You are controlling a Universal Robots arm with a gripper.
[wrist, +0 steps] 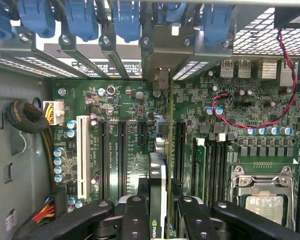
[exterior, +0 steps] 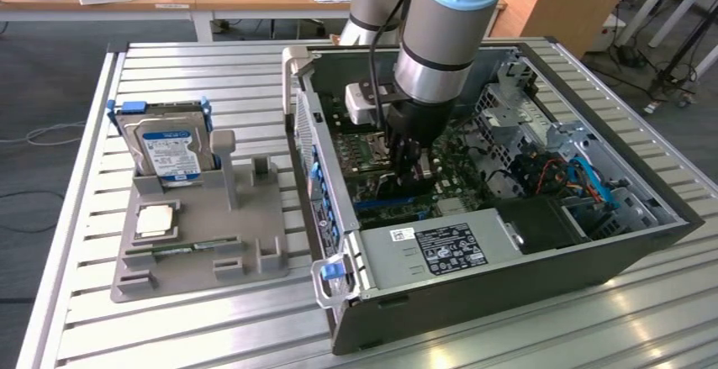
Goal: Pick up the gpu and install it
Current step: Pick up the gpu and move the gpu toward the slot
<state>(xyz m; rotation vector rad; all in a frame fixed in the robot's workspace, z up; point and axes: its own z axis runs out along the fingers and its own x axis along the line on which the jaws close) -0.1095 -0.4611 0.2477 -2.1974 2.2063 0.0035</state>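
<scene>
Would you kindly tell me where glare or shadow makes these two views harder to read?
Exterior view: glare whitens the table slats nearest the camera, while the case interior below the hand lies in shadow. Wrist view: backlight washes out the rear grille; the motherboard is evenly lit; the gpu, gripped edge-on, reads dark.

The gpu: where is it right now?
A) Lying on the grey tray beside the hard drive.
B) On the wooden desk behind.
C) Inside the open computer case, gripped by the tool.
C: the tool grips the gpu edge-on over the motherboard.
</scene>
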